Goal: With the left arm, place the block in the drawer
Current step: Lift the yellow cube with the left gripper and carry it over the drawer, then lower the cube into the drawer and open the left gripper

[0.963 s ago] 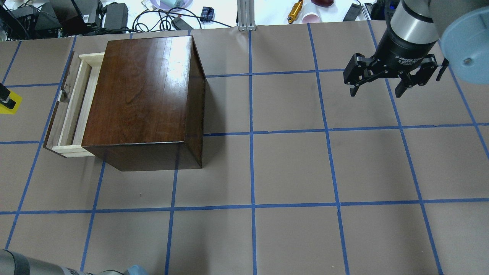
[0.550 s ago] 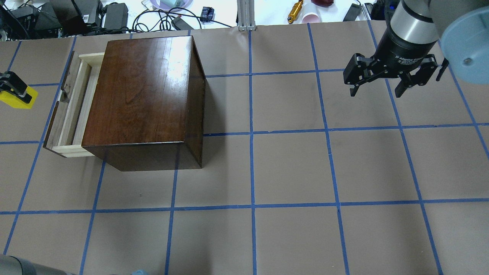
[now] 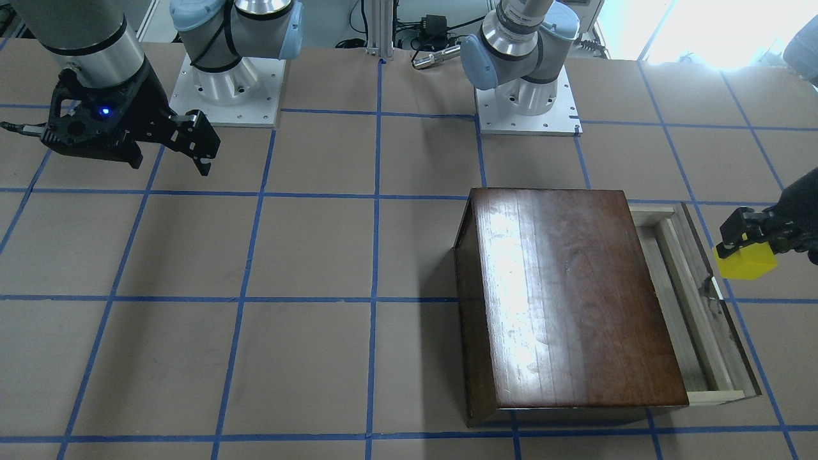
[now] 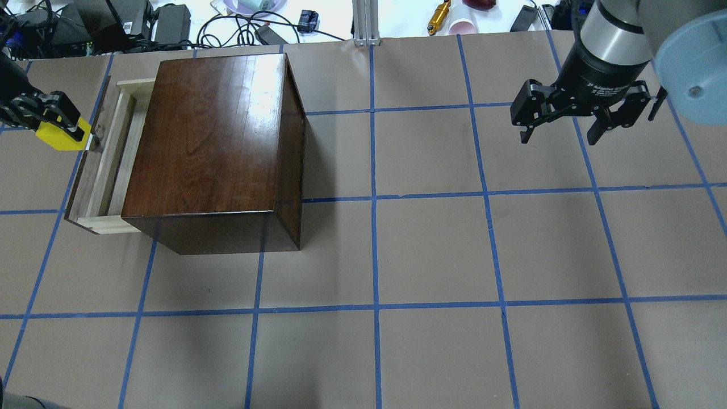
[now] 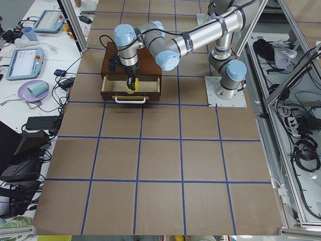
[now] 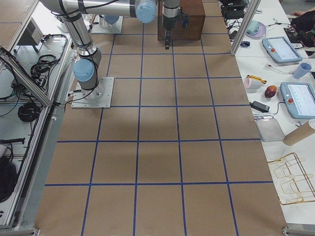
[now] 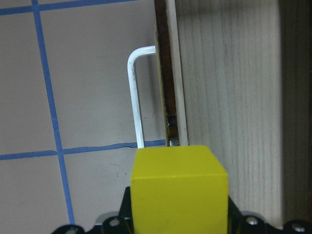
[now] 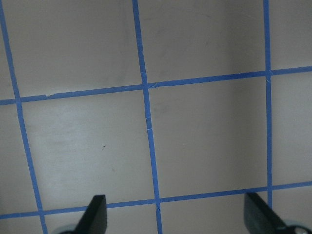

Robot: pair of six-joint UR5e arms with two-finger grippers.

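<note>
Gripping smooth yellow block (image 4: 54, 140), left hand (image 4: 63, 129) by pale-wood drawer (image 4: 116, 142); right hand (image 4: 559, 138) splayed.

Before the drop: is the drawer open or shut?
Open. The drawer sticks out of the wooden box, pale tray floor exposed; the left gripper holds the block by its front panel.

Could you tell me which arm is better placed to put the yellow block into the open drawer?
Left: the left gripper holds the block beside the drawer front; the right gripper hangs open across the table.
</note>
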